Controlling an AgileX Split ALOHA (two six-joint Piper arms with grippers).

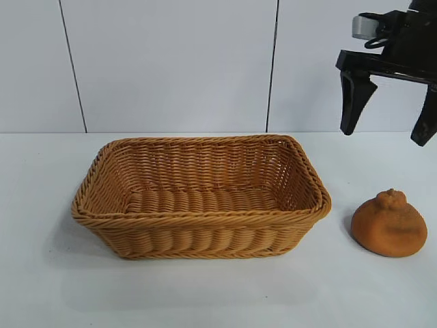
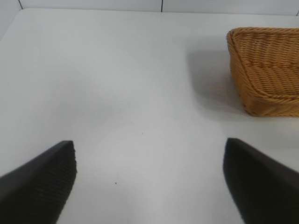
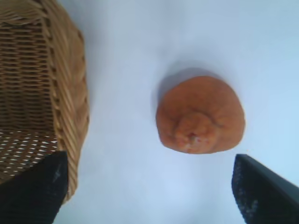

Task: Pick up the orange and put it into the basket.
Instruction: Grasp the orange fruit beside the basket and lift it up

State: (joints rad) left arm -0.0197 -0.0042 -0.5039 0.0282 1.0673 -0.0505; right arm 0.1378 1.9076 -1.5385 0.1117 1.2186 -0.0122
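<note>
Right gripper [image 1: 387, 126] released, high above the orange [image 1: 389, 223], beside the basket [image 1: 205, 217]; left gripper [image 2: 149, 182] released too

Looks like lab or robot test bench, not home. Plain white table [image 1: 205, 294] fills lower half of frame, bare apart from staged props: wicker basket [image 1: 198, 219] at centre, orange [image 1: 389, 224] at lower right. Pale panelled wall [image 1: 171, 61] with thin dark vertical seams across upper half. Black robot gripper [image 1: 389, 123] hangs at upper right corner. No furniture, no household clutter.
</note>
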